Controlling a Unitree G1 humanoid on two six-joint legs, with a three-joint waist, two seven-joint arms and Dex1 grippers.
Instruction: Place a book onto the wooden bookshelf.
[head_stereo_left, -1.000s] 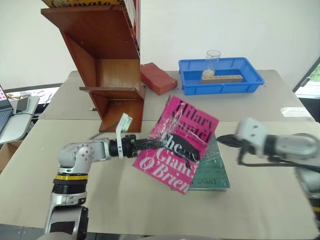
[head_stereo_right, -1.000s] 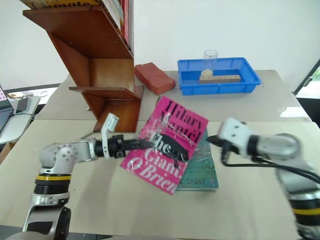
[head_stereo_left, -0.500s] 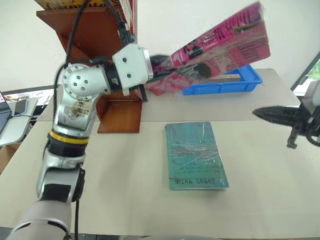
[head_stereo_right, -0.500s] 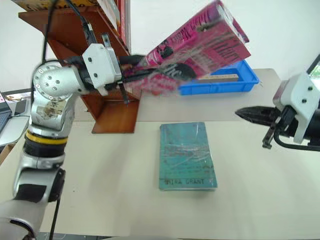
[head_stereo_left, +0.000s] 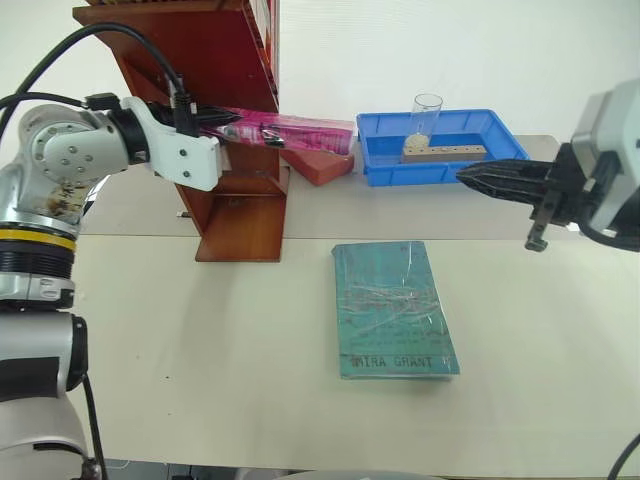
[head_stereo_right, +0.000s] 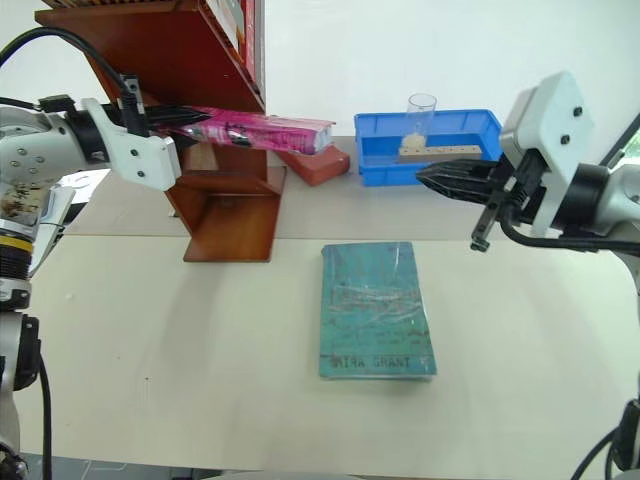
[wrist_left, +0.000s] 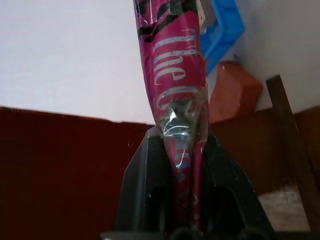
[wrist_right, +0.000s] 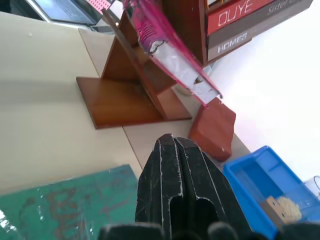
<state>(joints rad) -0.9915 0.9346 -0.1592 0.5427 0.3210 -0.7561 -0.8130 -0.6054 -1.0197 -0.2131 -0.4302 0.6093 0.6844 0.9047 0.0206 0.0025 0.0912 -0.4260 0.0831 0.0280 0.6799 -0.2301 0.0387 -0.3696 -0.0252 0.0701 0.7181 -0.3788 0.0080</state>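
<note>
Wooden bookshelf at the counter's far left; book level beside its tier; block and tray along the far edge; second book flat mid-counter.

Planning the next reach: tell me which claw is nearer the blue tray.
Right. The right claw hovers shut just in front of the blue tray; the left claw holds the pink book by the bookshelf.
</note>
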